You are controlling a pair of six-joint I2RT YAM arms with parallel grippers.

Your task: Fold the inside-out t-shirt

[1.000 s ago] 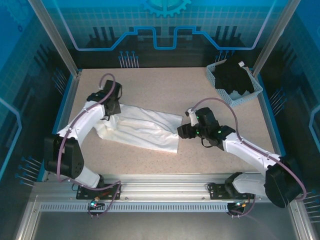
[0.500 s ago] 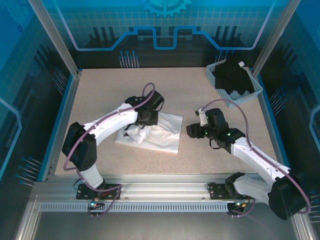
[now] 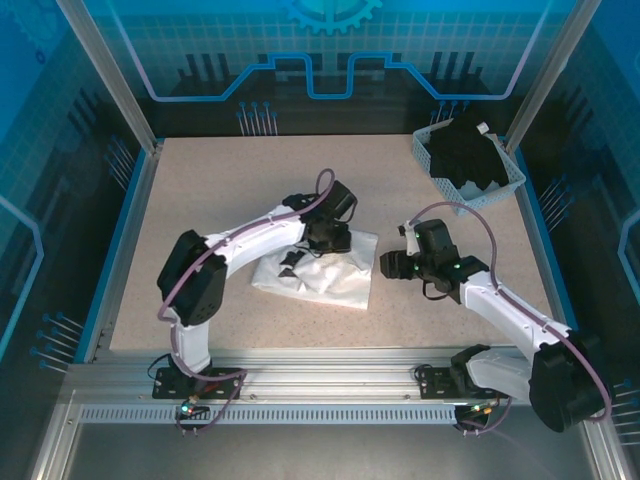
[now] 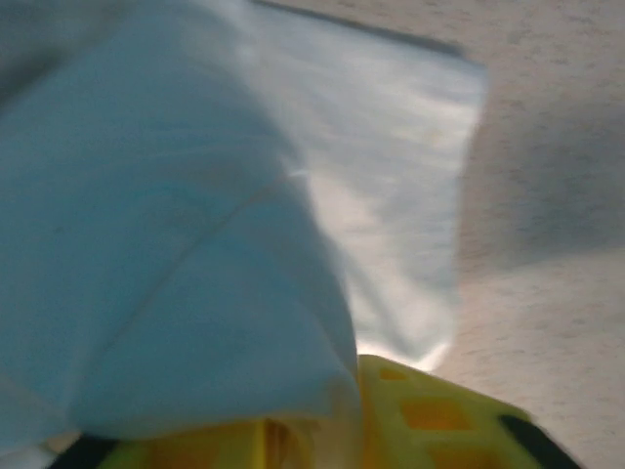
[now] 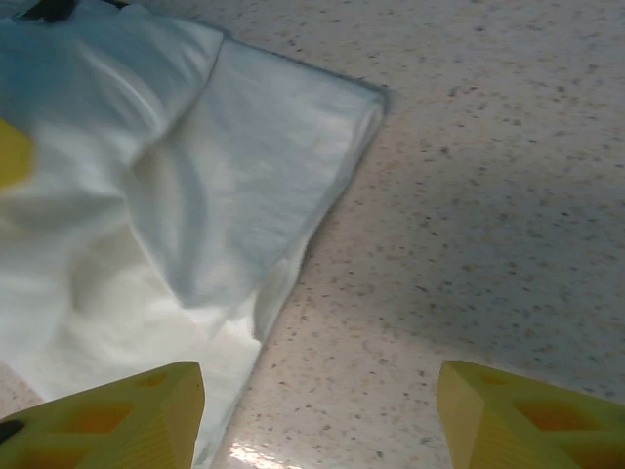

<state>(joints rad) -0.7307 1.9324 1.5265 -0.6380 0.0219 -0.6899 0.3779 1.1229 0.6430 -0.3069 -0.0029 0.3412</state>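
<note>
The inside-out t-shirt (image 3: 322,278) lies folded into a compact white bundle at mid-table. My left gripper (image 3: 326,240) hovers over its far edge. In the left wrist view a fold of the t-shirt (image 4: 195,244) drapes over my left gripper (image 4: 327,430) and hides the gap between its yellow fingers (image 4: 439,415). My right gripper (image 3: 392,265) stands just right of the shirt, open over bare table. In the right wrist view the t-shirt's folded edge (image 5: 195,176) sits left of centre, with the right gripper (image 5: 317,410) empty and its left finger (image 5: 117,415) over the cloth.
A pale basket (image 3: 503,186) holding a black garment (image 3: 465,150) stands at the back right corner. Blue rails edge the table (image 3: 220,170), and bare tabletop lies left of and behind the shirt.
My left arm has swung from the far left to the middle, carrying the shirt's left part over its right part. The right gripper has backed off a little to the right.
</note>
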